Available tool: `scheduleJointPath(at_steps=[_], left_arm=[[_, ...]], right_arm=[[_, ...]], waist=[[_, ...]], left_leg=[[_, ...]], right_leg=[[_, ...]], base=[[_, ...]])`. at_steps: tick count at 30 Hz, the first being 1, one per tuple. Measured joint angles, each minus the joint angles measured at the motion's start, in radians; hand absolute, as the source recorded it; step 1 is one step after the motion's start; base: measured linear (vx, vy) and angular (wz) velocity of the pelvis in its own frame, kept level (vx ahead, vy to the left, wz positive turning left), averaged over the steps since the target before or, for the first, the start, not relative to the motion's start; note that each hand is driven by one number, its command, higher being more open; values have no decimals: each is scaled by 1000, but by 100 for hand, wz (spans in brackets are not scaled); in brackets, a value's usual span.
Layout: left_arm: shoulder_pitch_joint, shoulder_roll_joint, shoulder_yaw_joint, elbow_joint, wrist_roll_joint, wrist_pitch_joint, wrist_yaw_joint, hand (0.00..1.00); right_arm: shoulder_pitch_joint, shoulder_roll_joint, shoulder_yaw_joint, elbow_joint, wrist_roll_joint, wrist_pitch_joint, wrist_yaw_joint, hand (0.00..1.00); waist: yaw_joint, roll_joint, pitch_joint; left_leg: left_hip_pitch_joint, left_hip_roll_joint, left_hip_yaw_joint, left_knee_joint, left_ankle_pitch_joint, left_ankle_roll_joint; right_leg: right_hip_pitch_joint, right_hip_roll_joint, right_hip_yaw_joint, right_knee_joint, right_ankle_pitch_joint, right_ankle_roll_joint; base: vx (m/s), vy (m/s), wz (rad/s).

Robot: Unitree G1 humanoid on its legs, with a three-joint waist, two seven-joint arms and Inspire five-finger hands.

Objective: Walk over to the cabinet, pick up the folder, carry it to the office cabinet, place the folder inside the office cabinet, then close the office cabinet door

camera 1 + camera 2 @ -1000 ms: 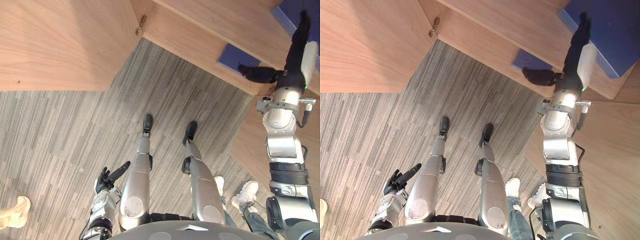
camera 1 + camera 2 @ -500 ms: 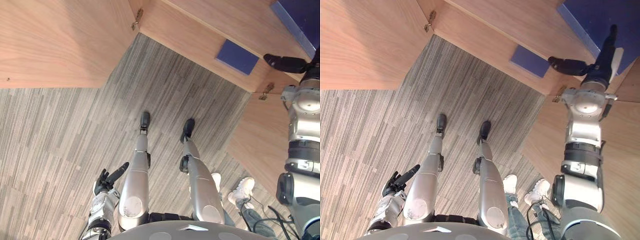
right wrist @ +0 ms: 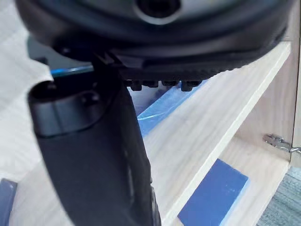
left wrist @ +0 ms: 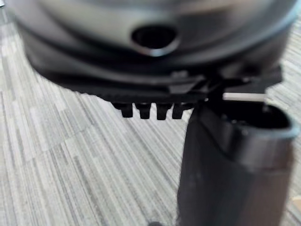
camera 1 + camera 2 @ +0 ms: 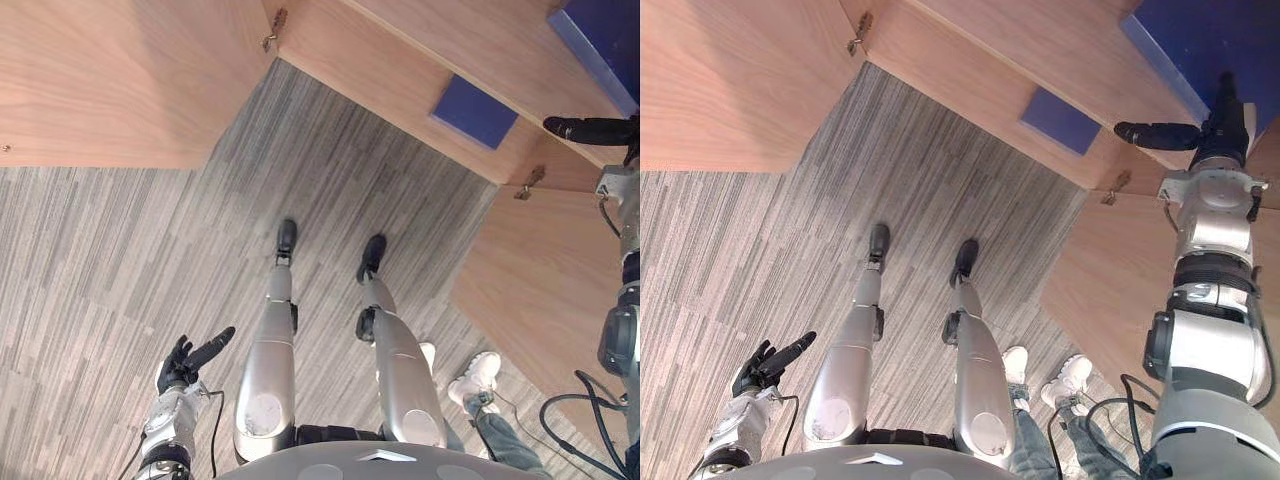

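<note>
Right eye view: right hand (image 5: 1215, 130) is hovering open and empty by the blue folder (image 5: 1200, 40), which is lying flat on a cabinet (image 5: 1040, 40) shelf. Folder is probably light, stiff and slick, so pinching its near edge looks best. Left hand (image 5: 765, 362) is hanging open.

Far right: upper wood shelf (image 5: 1060, 40) w/ blue folder (image 5: 1200, 40) flat on it; lower shelf (image 5: 960, 80) w/ small blue pad (image 5: 1060, 120). Grey carpet floor (image 5: 940, 190); person's white shoes (image 5: 1065, 378) near right.
</note>
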Motion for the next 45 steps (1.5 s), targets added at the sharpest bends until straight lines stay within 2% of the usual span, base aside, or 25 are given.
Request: scheduleJointPath(at_steps=[6,12,15,18,22,24,28,33,36,40,42,45], left_arm=[[8,4,-4,-1,0,2,-18,100],[18,7,5,-11,0,-1,-18,100],[28,5,36,-12,0,1,-15,100],[28,3,37,-20,0,5,-13,100],[23,-1,36,-50,0,15,-6,100],[21,-9,35,-51,0,15,16,100],[21,-43,21,-53,0,16,41,100],[2,-101,-18,-55,0,20,86,100],[-19,-126,-54,-53,5,22,102,100],[-20,-129,-59,-53,37,21,123,100],[-18,-128,-63,-26,62,24,132,100],[-3,-121,-62,16,118,35,141,100]], right_arm=[[-50,-34,75,78,-52,0,12,100],[-76,-124,152,136,-363,13,12,100],[-87,-153,171,136,-514,42,11,100],[-109,-159,173,138,-589,67,9,100],[-136,-138,173,126,-586,93,-12,100],[-149,-83,170,79,-543,103,-68,100],[-145,22,170,-72,-525,144,-101,100],[-6,206,168,-571,-553,180,-166,100],[101,337,140,-732,-613,182,-224,100],[253,446,105,-789,-679,194,-270,100],[398,498,90,-804,-701,208,-272,100],[609,566,111,-836,-711,210,-266,100]], waist=[[0,-7,0],[21,-8,0],[21,-8,0],[18,-8,1],[15,-8,1],[-2,-7,1],[-5,5,0],[-3,13,-2],[3,15,-3],[3,20,-8],[2,28,-23],[-11,31,-74]], left_leg=[[-6,-1,-2,0,1,-2],[-40,-7,-7,0,7,1],[-47,-8,-12,3,9,1],[-50,-10,-12,4,10,2],[-49,-9,-11,4,11,2],[-40,-9,-11,4,11,1],[-13,-7,-1,5,11,1],[41,-1,1,5,7,-4],[97,-5,-8,5,6,-4],[150,-15,-13,4,3,-1],[190,-26,0,4,-5,8],[235,-37,18,4,-18,13]], right_leg=[[-5,-1,-2,1,0,0],[-37,-6,-5,2,0,0],[-42,-8,-11,1,1,0],[-45,-9,-11,1,1,0],[-45,-9,-13,1,1,0],[-37,-9,-14,1,1,0],[-15,-9,-10,1,1,0],[38,-4,-11,1,-1,-3],[101,-8,-22,1,-6,-2],[153,-16,-22,8,-12,3],[186,-24,-1,9,-14,11],[227,-28,22,-1,-18,19]], base=[[-4,0,1],[-1,2,1],[17,12,5],[0,0,0],[0,0,0],[0,0,0],[-3,11,-5],[-3,-9,0],[5,-5,12],[-7,-6,6],[-24,16,-9],[-13,-4,-16]])
